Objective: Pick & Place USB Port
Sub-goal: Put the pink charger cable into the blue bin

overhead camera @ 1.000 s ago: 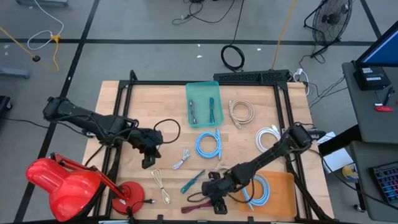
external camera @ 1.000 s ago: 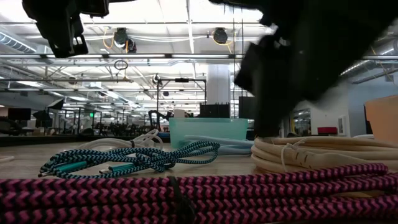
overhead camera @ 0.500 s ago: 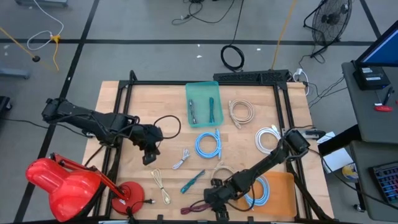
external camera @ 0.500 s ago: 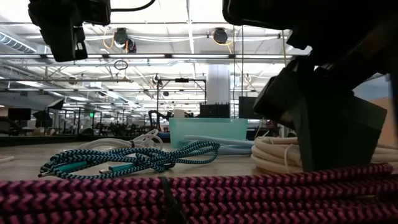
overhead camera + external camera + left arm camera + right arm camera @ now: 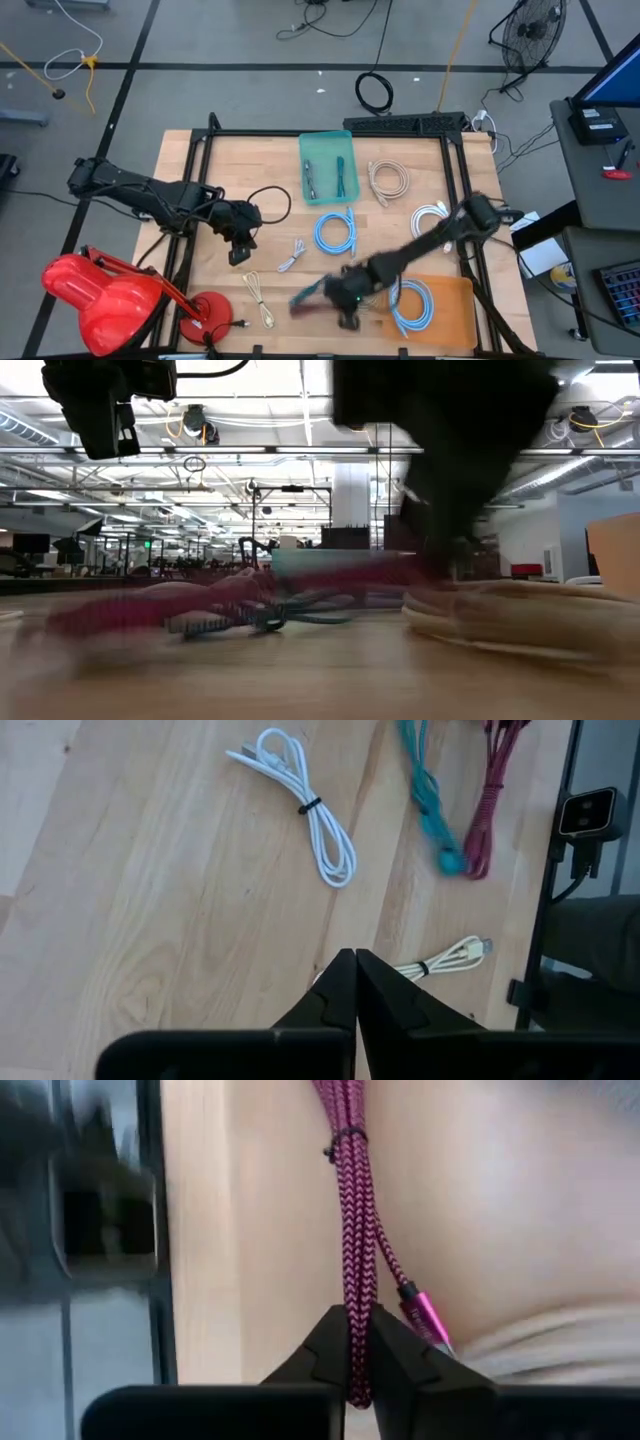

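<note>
The right gripper (image 5: 358,1342) was at the near middle of the table (image 5: 270,170), its fingers pressed together on the pink braided cable (image 5: 357,1230). In the right wrist view the bundled cable ran straight out from between the fingertips, with its pink plug (image 5: 428,1316) just beside them. From above, the cable (image 5: 312,302) showed as a blurred pink streak to the left of the gripper (image 5: 346,298), close to the near edge of the table. The low view was smeared across its near part, so contact with the table could not be judged there. The left gripper (image 5: 354,982) hung over the left part of the table with its fingers pressed together and nothing between them. Beneath it, in the left wrist view, lay a white cable (image 5: 300,805), a teal braided cable (image 5: 428,795) and a small cream cable (image 5: 445,960). Far of centre stood a green tray (image 5: 328,168) with cables in it. A blue coiled cable (image 5: 336,233) lay in the middle of the table. A beige coil (image 5: 388,182) and a white coil (image 5: 432,222) lay to the right. An orange mat (image 5: 452,300) at the near right carried another blue cable (image 5: 412,305).
</note>
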{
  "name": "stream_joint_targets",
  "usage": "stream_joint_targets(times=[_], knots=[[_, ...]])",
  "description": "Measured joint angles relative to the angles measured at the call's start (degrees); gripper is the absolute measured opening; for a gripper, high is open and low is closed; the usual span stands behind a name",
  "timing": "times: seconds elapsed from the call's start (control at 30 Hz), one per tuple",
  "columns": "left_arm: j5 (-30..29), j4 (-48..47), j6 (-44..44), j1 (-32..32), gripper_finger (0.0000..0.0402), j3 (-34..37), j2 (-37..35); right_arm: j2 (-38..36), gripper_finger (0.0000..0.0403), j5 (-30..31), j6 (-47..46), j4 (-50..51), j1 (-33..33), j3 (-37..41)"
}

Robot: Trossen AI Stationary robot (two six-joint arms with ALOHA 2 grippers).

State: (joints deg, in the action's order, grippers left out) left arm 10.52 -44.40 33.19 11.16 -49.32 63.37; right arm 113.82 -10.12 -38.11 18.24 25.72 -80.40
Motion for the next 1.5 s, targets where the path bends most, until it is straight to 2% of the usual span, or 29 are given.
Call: stream_joint_targets(times=[0.27,0.4,0.7,0.8,0.93,1.03,1.17,1.23,1.3,1.4,1.5], knots=[[-1.21,0.07,0.52,0.00,0.0004,0.00,0.00,-14.68,0.0008,7.60,-0.44,7.63,-10.17,-0.22],[-1.68,0.14,1.25,0.07,0.0010,0.01,0.00,-18.88,0.0008,13.77,1.57,9.00,-15.02,-0.28],[-4.83,1.57,1.19,0.52,0.0010,0.00,0.00,-18.12,0.0008,4.19,11.95,10.41,-18.93,-0.28],[-5.64,1.47,1.25,0.48,0.0004,0.00,0.00,-18.79,0.0009,2.47,14.48,16.72,-19.93,-0.33],[-5.75,1.40,1.36,0.48,0.0007,0.00,0.00,-19.71,0.0009,3.53,15.66,24.53,-23.52,-0.37],[-6.15,1.36,1.36,0.48,0.0006,0.00,0.00,-19.78,0.0008,4.28,13.60,24.84,-26.66,-0.26],[-7.12,1.36,1.18,0.48,0.0005,0.00,0.00,-20.00,0.0008,5.10,9.98,19.83,-30.65,-0.35],[-7.67,1.38,1.14,0.48,0.0009,0.00,0.00,-19.95,0.0008,10.43,4.13,19.38,-32.86,-0.35],[-8.11,1.38,1.14,0.48,0.0010,0.01,0.00,-19.95,0.0008,17.29,-6.37,22.36,-35.27,-0.35],[-9.11,1.40,1.20,0.48,0.0004,0.00,0.00,-19.92,0.0008,23.76,-18.27,27.01,-38.40,-0.35],[-9.82,1.93,1.42,0.48,0.0005,0.00,0.00,-19.34,0.0008,28.41,-25.16,26.86,-40.00,-0.38]])
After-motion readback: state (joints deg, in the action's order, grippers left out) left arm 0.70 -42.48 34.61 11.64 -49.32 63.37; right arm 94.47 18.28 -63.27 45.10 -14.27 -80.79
